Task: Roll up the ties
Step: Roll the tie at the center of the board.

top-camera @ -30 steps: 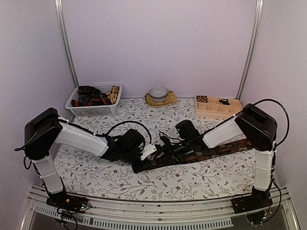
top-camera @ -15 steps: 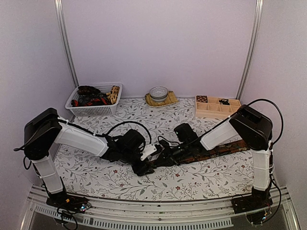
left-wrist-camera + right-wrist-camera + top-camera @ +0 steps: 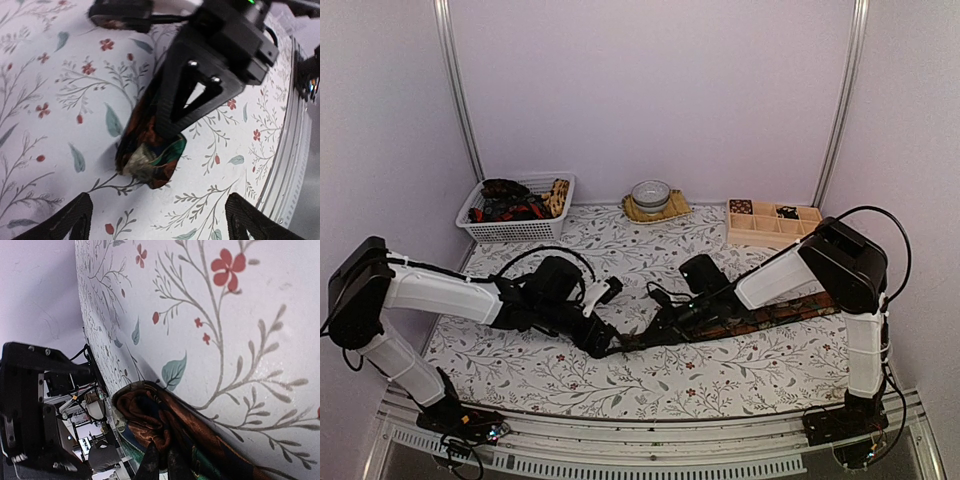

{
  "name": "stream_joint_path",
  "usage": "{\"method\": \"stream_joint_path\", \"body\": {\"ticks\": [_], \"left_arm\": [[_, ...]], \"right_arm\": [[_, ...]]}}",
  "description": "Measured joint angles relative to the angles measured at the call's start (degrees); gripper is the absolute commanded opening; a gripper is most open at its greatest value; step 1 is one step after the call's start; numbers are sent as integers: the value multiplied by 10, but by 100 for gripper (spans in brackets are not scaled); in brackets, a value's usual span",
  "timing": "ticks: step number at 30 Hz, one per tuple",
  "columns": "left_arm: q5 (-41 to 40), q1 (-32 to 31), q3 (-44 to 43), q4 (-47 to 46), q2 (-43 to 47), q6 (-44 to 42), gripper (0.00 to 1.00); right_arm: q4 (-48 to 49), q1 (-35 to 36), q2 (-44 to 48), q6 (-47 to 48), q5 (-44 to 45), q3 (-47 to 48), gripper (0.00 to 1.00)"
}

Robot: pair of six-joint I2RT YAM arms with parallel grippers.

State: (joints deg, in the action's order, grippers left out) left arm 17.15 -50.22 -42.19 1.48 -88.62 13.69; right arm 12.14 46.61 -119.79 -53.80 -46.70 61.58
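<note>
Since the earlier frame: logged a retreat of the left arm (image 3: 450,295) toward its own side, off the tie (image 3: 765,314), with fingers spread from nearly shut to wide. Logged also the closing of the right gripper (image 3: 161,461) onto the tie's near end.

Found the left gripper (image 3: 157,216) wide open and empty, both fingertips (image 3: 75,215) low over the floral tablecloth (image 3: 45,110). Located the folded tie end (image 3: 149,157) straight ahead of that gripper, in line with the gap between its fingers, clear of both, untouched.

Found the right gripper clamped shut on that folded end, pinching into layers of dark fabric with a red-brown and green pattern. Saw a loose fold bulging just ahead of the closed right fingertips in the right wrist view. Traced the rest of the tie flat on the cloth, trailing back from the right gripper alongside its forearm toward that arm's base side.

Far beyond both grippers, along the back wall: noted a white basket (image 3: 515,230) with more ties (image 3: 510,205) heaped inside, beyond the left gripper; a bowl (image 3: 650,192) on a yellow mat (image 3: 672,210) roughly between the two; a wooden divided tray (image 3: 775,241) beyond the right gripper. Made out dark items in two tray compartments, nothing finer.
</note>
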Motion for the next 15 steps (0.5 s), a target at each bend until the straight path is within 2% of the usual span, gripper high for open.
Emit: {"method": "stream_joint_path", "body": {"ticks": [6,15], "left_arm": [[58,67,80,-87,7,91,85],[131,92,85,-221,-57,174,80]], "right_arm": [[-52,2,0,27,21,40,5],[-125,3,0,85,46,89,6]]}}
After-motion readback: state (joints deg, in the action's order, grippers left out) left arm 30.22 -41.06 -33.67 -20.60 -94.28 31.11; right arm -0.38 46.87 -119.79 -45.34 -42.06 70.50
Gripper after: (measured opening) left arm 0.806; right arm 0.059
